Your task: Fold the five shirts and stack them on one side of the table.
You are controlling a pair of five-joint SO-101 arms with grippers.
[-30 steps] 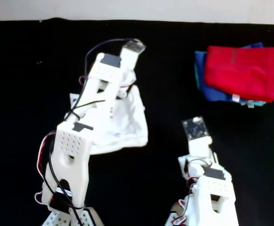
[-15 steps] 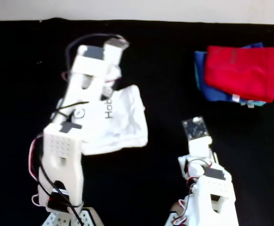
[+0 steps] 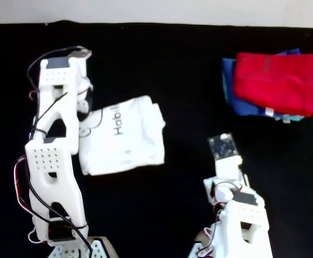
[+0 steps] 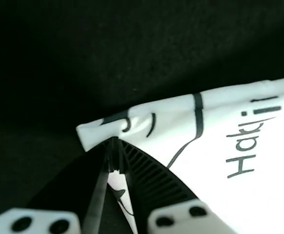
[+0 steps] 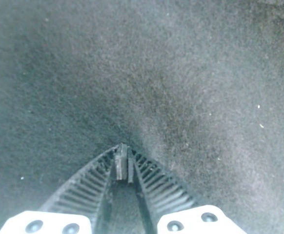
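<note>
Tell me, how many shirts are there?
4. A white shirt lies left of centre; a red shirt tops the pile at the far right, over a blue shirt and the edge of a teal shirt. Others may hide beneath.

We see a white shirt (image 3: 121, 142) with black print lying roughly folded, left of centre. Far right, a folded red shirt (image 3: 275, 80) tops the blue shirts (image 3: 229, 80).

Open table (image 3: 194, 70) between white shirt (image 3: 124, 142) and stack (image 3: 272, 83)
</note>
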